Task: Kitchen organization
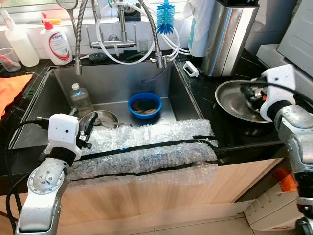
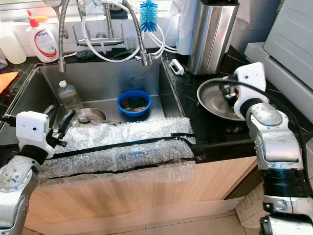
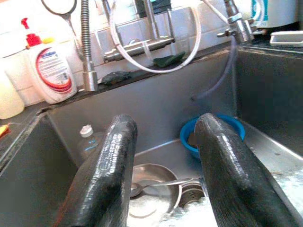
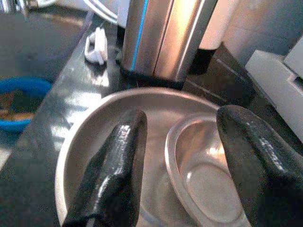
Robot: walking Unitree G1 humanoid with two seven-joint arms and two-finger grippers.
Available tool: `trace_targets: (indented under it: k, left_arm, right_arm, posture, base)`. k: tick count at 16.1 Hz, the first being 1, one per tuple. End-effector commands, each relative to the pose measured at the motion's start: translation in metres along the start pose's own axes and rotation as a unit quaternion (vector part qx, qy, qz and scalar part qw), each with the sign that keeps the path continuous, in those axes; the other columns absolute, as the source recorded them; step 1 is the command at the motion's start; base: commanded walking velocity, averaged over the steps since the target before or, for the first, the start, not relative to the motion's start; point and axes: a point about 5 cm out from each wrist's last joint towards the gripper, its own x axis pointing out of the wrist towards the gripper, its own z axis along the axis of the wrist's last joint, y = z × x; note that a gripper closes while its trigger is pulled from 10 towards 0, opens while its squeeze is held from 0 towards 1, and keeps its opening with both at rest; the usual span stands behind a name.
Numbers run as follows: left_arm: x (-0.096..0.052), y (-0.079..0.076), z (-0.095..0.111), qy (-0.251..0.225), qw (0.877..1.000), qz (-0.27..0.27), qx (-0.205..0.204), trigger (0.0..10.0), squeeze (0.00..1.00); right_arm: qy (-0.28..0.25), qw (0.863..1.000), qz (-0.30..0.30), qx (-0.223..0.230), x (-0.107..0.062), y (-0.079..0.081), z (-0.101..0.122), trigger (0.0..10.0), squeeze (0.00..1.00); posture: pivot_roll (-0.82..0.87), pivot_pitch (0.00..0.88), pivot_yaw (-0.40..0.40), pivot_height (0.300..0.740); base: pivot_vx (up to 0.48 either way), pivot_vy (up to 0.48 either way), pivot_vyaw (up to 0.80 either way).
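Observation:
My left gripper point(image 1: 88, 128) hovers open over the sink's front left corner, nothing between its fingers point(image 3: 113, 165). Beyond it in the sink point(image 1: 58, 98) lie a blue bowl point(image 1: 145, 105) with brown scraps, a steel dish point(image 1: 105, 118) with a spoon, and a clear plastic bottle point(image 1: 79, 98). On the black counter to the right sits a wide steel bowl point(image 1: 230, 100) with a smaller steel dish point(image 4: 203, 184) leaning inside it. My right gripper point(image 1: 254, 95) stands open just above that bowl, its fingers point(image 4: 113, 175) on either side of the small dish's rim.
Bubble wrap point(image 1: 146, 152) with black tape strips drapes over the sink's front edge. A tall steel canister point(image 1: 227, 36) stands behind the bowl. A soap bottle point(image 1: 57, 44), taps with hoses and a blue brush point(image 1: 165, 17) line the back. An orange cloth point(image 1: 12, 88) lies far left.

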Motion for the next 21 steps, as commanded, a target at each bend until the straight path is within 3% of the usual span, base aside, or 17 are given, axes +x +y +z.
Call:
trace_targets:
  k: [1, 2, 7, 11, 12, 21]
  left_arm:
    - [0.001, -0.002, -0.001, 0.006, 1.0, -0.007, 0.003, 10.0, 0.0]
    - [0.002, -0.002, -0.001, 0.006, 1.0, -0.008, 0.004, 10.0, 0.0]
    - [0.002, -0.004, 0.0, 0.007, 1.0, -0.012, 0.002, 10.0, 0.0]
    - [0.001, -0.006, 0.0, 0.008, 1.0, -0.018, -0.002, 10.0, 0.0]
    - [0.001, -0.006, 0.0, 0.009, 1.0, -0.019, -0.002, 10.0, 0.0]
    - [0.002, -0.009, 0.001, 0.01, 1.0, -0.029, -0.005, 10.0, 0.0]
  right_arm:
    - [0.007, 1.0, 0.007, -0.01, 0.001, -0.003, -0.001, 10.0, 0.94]
    - [0.011, 0.999, 0.02, -0.027, 0.001, -0.003, 0.001, 10.0, 0.0]
    - [0.047, 0.994, 0.064, -0.073, 0.0, 0.003, -0.01, 10.0, 0.0]
    - [0.059, 0.994, 0.04, -0.087, 0.002, -0.004, -0.012, 10.0, 0.0]
    - [0.07, 0.991, 0.031, -0.113, 0.002, -0.008, -0.014, 10.0, 0.0]
    - [0.1, 0.986, 0.027, -0.129, 0.001, -0.009, -0.027, 10.0, 0.0]
  posture:
    - [-0.09, 0.021, 0.015, 0.74]
    - [-0.08, 0.021, 0.015, 0.74]
    - [-0.09, 0.02, 0.014, 0.74]
    - [-0.09, 0.02, 0.015, 0.74]
    - [-0.09, 0.021, 0.014, 0.74]
    - [-0.09, 0.028, 0.019, 0.74]
  base:
    - [0.0, 0.0, 0.0]
    - [0.0, 0.0, 0.0]
    - [0.0, 0.0, 0.0]
    - [0.0, 0.0, 0.0]
    - [0.0, 0.0, 0.0]
    - [0.0, 0.0, 0.0]
